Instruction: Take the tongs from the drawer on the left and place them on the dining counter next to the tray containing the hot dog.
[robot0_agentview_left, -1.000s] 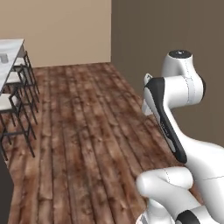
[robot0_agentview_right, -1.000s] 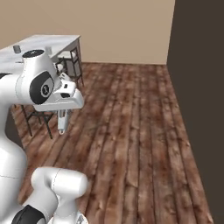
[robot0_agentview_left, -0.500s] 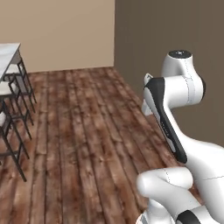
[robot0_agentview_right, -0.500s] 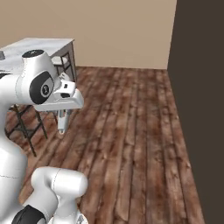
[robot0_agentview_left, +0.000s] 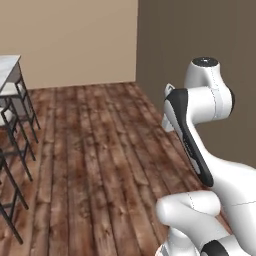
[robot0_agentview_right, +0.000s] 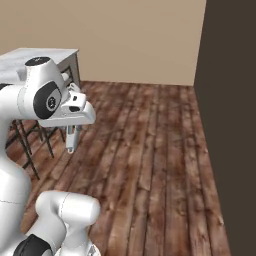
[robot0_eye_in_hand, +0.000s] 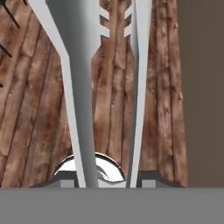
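My gripper (robot0_agentview_right: 73, 131) hangs below the white hand, over the wooden floor, shut on the tongs (robot0_agentview_right: 71, 143), which point downward. In the hand view the tongs (robot0_eye_in_hand: 81, 109) run up from between the jaws as two long silvery arms with scalloped tips, above bare floorboards. My gripper (robot0_eye_in_hand: 107, 177) holds them at their hinged end. The dining counter (robot0_agentview_right: 42, 56), a white marble slab, stands behind the arm at the left; its corner (robot0_agentview_left: 10, 67) shows at the left edge of the left base view. The drawer, the tray and the hot dog are out of view.
Black-framed stools (robot0_agentview_left: 12, 135) stand along the counter, also seen behind the arm (robot0_agentview_right: 30, 137). A beige wall (robot0_agentview_left: 70, 40) closes the back and a dark wall (robot0_agentview_right: 230, 90) the right side. Wooden floor (robot0_agentview_right: 150, 150) stretches between them.
The whole picture has shifted: the base has turned, so counter and stools slid left in the left base view and grew nearer in the right one. The arm keeps its pose with the tongs.
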